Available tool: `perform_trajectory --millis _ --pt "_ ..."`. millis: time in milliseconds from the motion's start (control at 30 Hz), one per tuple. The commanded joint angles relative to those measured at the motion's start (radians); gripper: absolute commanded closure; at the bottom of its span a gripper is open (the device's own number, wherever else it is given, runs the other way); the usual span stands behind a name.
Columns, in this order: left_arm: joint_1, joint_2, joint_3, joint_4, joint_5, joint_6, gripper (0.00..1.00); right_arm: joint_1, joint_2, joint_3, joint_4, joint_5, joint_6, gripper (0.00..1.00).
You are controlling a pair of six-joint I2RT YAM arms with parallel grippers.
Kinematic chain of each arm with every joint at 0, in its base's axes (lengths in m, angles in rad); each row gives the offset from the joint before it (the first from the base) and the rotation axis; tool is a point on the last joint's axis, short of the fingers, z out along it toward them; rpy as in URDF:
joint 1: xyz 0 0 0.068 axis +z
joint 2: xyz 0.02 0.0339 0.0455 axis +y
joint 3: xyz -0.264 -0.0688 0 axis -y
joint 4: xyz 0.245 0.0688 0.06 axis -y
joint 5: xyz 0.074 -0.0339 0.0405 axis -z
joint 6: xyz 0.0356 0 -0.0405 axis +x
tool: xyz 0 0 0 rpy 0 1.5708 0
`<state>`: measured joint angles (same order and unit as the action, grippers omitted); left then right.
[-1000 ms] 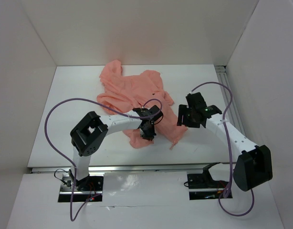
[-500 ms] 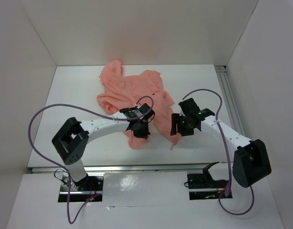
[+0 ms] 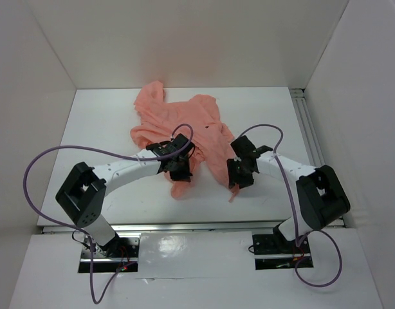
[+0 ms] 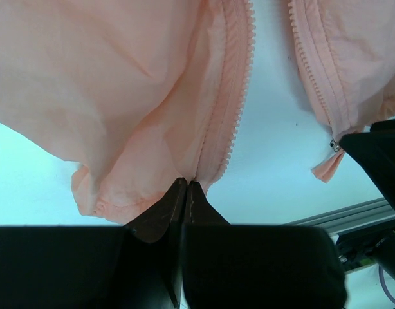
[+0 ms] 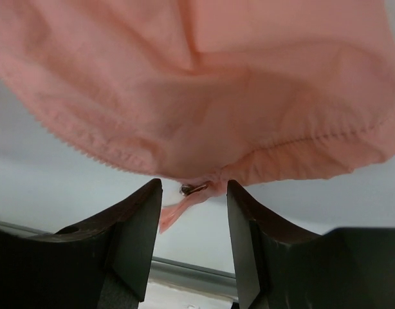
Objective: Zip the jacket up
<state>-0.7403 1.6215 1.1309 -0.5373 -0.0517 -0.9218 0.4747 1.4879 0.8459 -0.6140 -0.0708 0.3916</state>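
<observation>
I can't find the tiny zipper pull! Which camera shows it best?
The right wrist view: the zipper pull sits close up between the right gripper's open fingers. The left wrist view shows it small near the right edge. From the top it is too small to tell.

The jacket lies on the counter; left end effector and right end effector sit at its near edge.
</observation>
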Motion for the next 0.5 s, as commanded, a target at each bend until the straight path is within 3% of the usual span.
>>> perform_trajectory --millis 0,467 --pt "0.001 0.008 0.003 0.019 0.023 0.015 1.00 0.008 0.035 0.036 0.040 0.022 -0.017 0.48" --pt "0.010 0.060 0.033 0.019 0.050 0.046 1.00 0.105 -0.087 -0.013 -0.069 0.040 0.153 0.51"
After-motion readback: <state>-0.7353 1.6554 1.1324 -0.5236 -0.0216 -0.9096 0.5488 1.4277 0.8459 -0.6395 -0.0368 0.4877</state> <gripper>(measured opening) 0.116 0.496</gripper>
